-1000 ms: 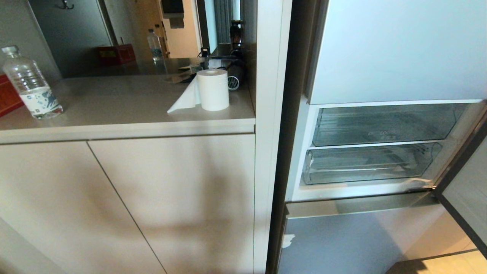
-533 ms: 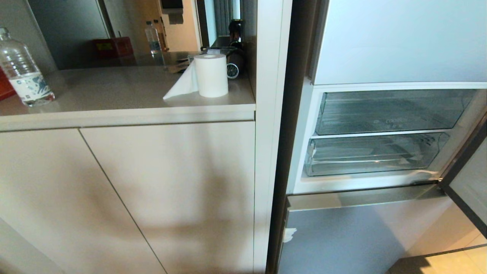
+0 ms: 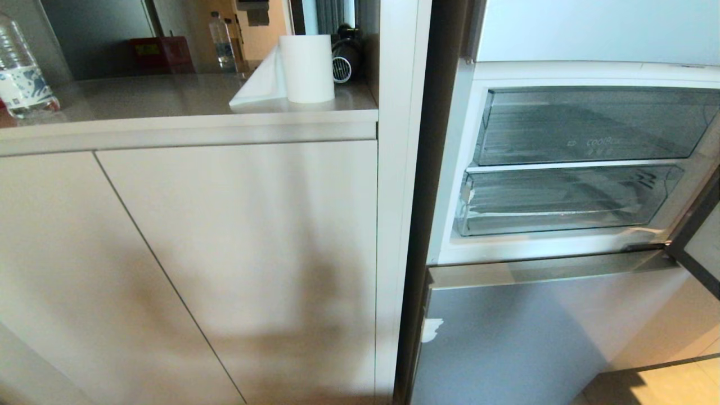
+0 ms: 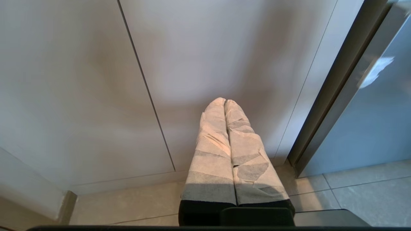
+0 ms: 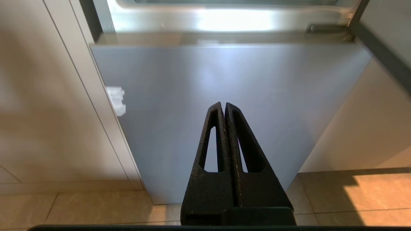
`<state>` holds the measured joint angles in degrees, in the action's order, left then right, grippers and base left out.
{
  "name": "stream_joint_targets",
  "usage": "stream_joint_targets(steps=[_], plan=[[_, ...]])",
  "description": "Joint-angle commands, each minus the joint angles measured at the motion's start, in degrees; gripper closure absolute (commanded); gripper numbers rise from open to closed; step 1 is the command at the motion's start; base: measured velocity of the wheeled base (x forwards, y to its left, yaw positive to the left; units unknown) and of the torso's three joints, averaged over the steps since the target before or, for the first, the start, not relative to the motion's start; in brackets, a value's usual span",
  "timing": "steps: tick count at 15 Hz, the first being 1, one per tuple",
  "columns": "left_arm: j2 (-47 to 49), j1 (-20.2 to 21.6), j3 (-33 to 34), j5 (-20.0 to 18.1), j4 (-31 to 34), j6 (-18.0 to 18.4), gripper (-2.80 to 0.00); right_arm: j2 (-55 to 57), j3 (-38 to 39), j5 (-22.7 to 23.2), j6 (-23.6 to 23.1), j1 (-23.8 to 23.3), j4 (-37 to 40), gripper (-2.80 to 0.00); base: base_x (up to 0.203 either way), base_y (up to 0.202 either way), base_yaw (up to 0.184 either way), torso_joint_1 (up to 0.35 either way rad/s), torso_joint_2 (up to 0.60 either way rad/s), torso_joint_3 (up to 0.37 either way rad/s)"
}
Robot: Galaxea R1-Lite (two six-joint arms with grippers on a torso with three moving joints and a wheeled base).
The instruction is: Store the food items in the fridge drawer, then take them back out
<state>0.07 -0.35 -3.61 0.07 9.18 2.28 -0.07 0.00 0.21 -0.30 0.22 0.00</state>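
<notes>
Both pincers closed, gripping nothing. Left gripper (image 4: 224, 102): 2 fingers wrapped in whitish tape, tips pressed together, pointing at a beige cabinet door (image 4: 224, 51) low near the tiled floor (image 4: 128, 205). Right gripper (image 5: 223, 105): 2 black slotted fingers, tips touching, aimed at the grey lower fridge door (image 5: 224, 96), which has a small white scrap (image 5: 116, 99) stuck at its edge on the cabinet side. Neither arm shows in the head view.

Fridge drawer (image 3: 562, 202): shallow clear plastic, ribbed bottom, whitish tape (image 3: 467, 197) on 1 front corner, sits well above the right gripper, over the grey door's top edge. Looks pushed in; no fruit visible inside. Directly above it, the deeper clear bin (image 3: 590, 126) printed "coolBox". Middle fridge door swung open, its dark edge (image 3: 694, 225) at the far side from the cabinet.

Food items: not seen in any view.

Countertop (image 3: 169, 95) above the left gripper's cabinet: white paper roll (image 3: 306, 67) with a loose sheet hanging off, dark round device (image 3: 344, 59) just behind it, water bottle (image 3: 22, 73) at the far end, second bottle (image 3: 222, 42) and red box (image 3: 160, 53) further back.
</notes>
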Motion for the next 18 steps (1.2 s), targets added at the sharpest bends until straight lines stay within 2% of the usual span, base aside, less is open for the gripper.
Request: stream_joint_targets(steps=[1, 3, 6, 9, 10, 13, 15, 18], plan=[[0.0, 0.0, 0.0, 0.0, 0.0, 0.0, 0.0, 0.1, 0.0, 0.1, -0.1, 0.0, 0.0, 0.0, 0.0, 0.0, 0.0, -0.251, 0.53, 0.294], [0.0, 0.0, 0.0, 0.0, 0.0, 0.0, 0.0, 0.1, 0.0, 0.1, -0.1, 0.0, 0.0, 0.0, 0.0, 0.0, 0.0, -0.197, 0.43, 0.234], [0.0, 0.0, 0.0, 0.0, 0.0, 0.0, 0.0, 0.2, -1.1, 0.6, -6.2, 0.0, 0.1, 0.0, 0.0, 0.0, 0.0, -0.054, 0.12, 0.065], [0.0, 0.0, 0.0, 0.0, 0.0, 0.0, 0.0, 8.4, -10.3, 0.8, -2.9, 0.1, 0.1, 0.0, 0.0, 0.0, 0.0, -0.006, 0.01, 0.007], [0.0, 0.0, -0.1, 0.0, 0.0, 0.0, 0.0, 14.7, -13.3, 1.2, -1.1, 0.1, 0.0, -2.8, 0.0, 0.0, 0.0, 0.0, 0.0, 0.0], [0.0, 0.0, 0.0, 0.0, 0.0, 0.0, 0.0, 33.1, -18.9, 5.8, 2.3, 0.2, -3.3, -2.8, 0.0, 0.0, 0.0, 0.0, 0.0, 0.0], [0.0, 0.0, 0.0, 0.0, 0.0, 0.0, 0.0, 45.3, -20.8, 10.0, 3.2, 0.3, -9.6, -2.8, 0.0, 0.0, 0.0, 0.0, 0.0, 0.0], [0.0, 0.0, 0.0, 0.0, 0.0, 0.0, 0.0, 65.8, -24.1, 13.1, 4.0, 1.0, -21.7, -2.8, 0.0, 0.0, 0.0, 0.0, 0.0, 0.0]])
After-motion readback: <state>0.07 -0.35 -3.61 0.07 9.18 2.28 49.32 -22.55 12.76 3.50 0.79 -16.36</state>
